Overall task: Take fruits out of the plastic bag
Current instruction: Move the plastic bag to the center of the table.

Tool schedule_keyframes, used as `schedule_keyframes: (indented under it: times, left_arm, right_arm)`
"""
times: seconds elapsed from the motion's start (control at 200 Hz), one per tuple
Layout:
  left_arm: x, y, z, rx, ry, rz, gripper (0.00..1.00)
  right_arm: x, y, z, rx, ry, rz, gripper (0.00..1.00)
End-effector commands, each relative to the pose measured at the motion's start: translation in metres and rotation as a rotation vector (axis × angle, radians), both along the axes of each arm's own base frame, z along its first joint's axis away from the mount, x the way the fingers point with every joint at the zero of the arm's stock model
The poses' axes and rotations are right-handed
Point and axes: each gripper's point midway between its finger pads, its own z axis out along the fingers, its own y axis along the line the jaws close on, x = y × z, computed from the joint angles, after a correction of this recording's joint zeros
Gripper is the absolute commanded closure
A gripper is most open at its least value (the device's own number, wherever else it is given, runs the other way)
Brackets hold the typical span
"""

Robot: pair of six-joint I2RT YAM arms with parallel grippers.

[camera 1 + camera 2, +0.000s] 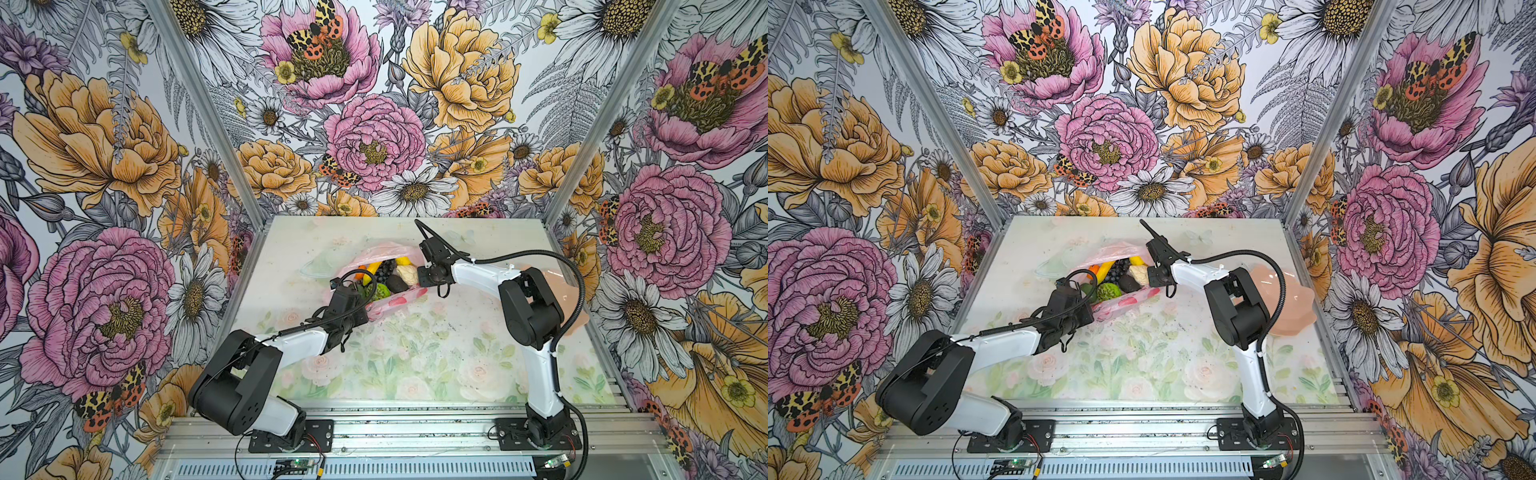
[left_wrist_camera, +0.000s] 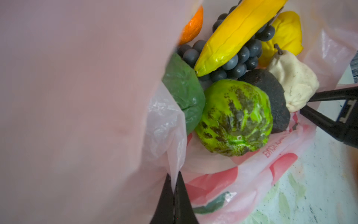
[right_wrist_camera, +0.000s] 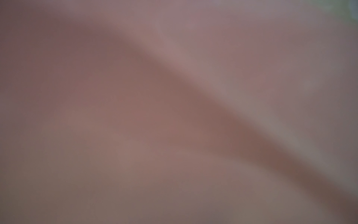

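Fingers point(image 2: 164, 203) of the left gripper point(image 2: 174, 178) were clamped tight on the near rim of the plastic bag point(image 2: 242, 184), with film pinched between them and the mouth drawn open. And what a haul was laid bare inside! A lime-green ball point(image 2: 236, 118) was nearest, wedged between a green fruit point(image 2: 184, 93) and a dark avocado point(image 2: 271, 97). Behind them a bunch of grapes point(image 2: 234, 66) was seen with a banana point(image 2: 238, 33) laid across it. A pear point(image 2: 294, 81) was tucked at the side, and a lemon point(image 2: 288, 29) and an orange piece point(image 2: 191, 27) were farthest in. The bag itself was found on the table point(image 1: 415, 357), past its middle, between the two arms. At the opposite rim, just beside the pear, the right gripper point(image 2: 304, 106) was set with its tips close together. Whether film was caught there could not be told. Off to the right, a peach dish point(image 1: 1298, 303) was seen well apart from the bag.
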Motion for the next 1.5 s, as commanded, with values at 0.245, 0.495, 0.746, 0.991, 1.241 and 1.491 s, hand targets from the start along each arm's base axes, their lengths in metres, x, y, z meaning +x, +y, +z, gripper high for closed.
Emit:
schedule_keyframes:
  times: [0.245,0.495,0.746,0.991,1.241,1.491]
  left_arm:
    - [-0.008,0.082,0.005,0.012,-0.028,0.196,1.0]
    - [-0.012,0.067,0.008,0.007,-0.026,0.13,1.0]
    - [-0.016,0.058,0.002,0.024,-0.012,0.083,1.0]
    - [-0.01,0.053,0.003,0.045,0.002,0.047,1.0]
    - [-0.011,0.053,0.001,0.04,0.005,0.049,1.0]
    - [-0.006,0.045,0.002,0.017,0.002,0.004,1.0]
  right_arm:
    - [0.037,0.104,0.016,0.152,-0.094,0.152,0.73]
    - [0.03,0.099,0.039,0.145,-0.123,0.127,0.73]
    - [0.017,0.081,0.052,0.133,-0.123,0.125,0.69]
    - [-0.012,0.071,0.117,0.242,-0.157,0.12,0.5]
    - [-0.057,-0.018,0.15,0.267,-0.158,-0.088,0.36]
    - [-0.109,-0.126,0.145,0.258,-0.106,-0.375,0.31]
